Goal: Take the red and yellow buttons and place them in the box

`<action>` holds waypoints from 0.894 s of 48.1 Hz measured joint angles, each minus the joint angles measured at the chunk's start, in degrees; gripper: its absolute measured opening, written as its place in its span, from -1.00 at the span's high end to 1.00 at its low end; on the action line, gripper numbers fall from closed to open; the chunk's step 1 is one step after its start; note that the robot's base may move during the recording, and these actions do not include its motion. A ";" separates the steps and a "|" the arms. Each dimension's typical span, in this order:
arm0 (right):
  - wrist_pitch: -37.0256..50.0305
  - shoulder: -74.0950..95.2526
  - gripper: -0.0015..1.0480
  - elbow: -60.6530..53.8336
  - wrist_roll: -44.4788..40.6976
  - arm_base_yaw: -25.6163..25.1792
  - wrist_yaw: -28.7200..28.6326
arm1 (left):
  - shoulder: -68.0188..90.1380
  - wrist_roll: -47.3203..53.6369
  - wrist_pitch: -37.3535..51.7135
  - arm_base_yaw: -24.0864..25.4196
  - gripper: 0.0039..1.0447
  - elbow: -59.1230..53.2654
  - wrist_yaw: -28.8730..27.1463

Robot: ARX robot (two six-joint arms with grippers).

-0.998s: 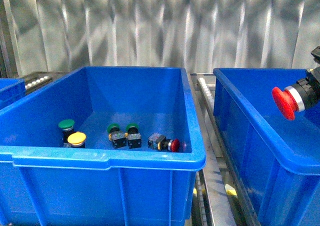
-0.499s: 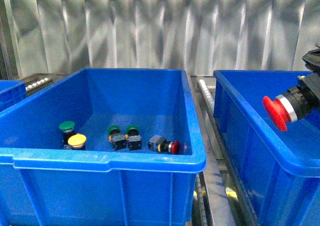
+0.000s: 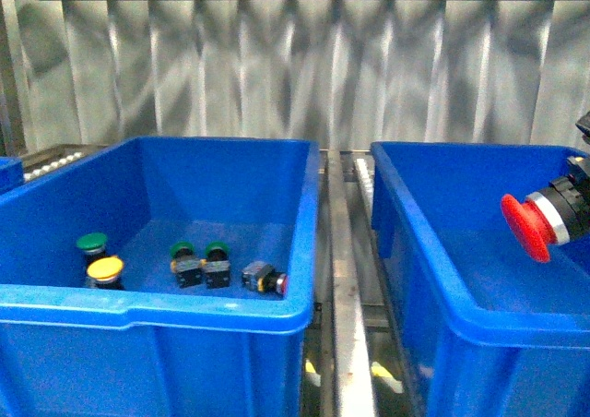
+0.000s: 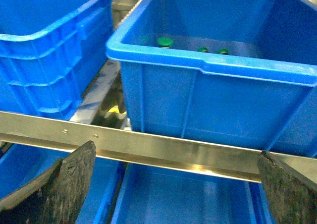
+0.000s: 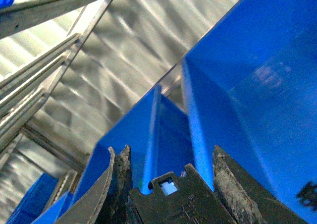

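Observation:
My right gripper (image 3: 579, 203) is shut on a red button (image 3: 529, 226), held sideways with its cap pointing left above the inside of the right blue box (image 3: 417, 256). In the right wrist view the button's black body (image 5: 177, 200) sits between the fingers (image 5: 118, 182) of that gripper (image 5: 171, 164). A yellow button (image 3: 104, 268) stands at the left of the left blue bin (image 3: 184, 308). A second red button (image 3: 265, 279) lies on its side there. My left gripper (image 4: 173, 184) is open and empty, below and in front of that bin (image 4: 208, 65).
Green-capped buttons (image 3: 91, 243) (image 3: 182, 251) (image 3: 218, 249) stand in the left bin beside the yellow one. A metal roller rail (image 3: 339, 251) runs between the two bins. A metal bar (image 4: 173, 152) crosses in front of the left gripper, with more blue bins (image 4: 44, 45) around it.
The front view has shifted, so both bins sit further left in the picture. The held red button hangs lower over the right box than a second ago.

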 joint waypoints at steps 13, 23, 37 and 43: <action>-1.73 -2.73 0.26 -2.40 1.29 -4.04 -1.73 | 0.00 0.00 -0.02 0.00 -0.86 0.00 0.09; -2.25 -4.15 0.26 -3.89 2.51 -8.61 -4.11 | 0.00 -0.02 0.00 0.00 -0.86 0.00 0.02; -7.21 -5.90 0.26 -3.28 -2.10 -13.64 -3.34 | -0.02 0.02 -0.04 0.07 -0.86 0.00 0.39; -11.04 -5.53 0.26 -0.13 -7.58 -15.91 -2.25 | -0.02 0.04 -0.02 0.11 -0.86 0.00 0.44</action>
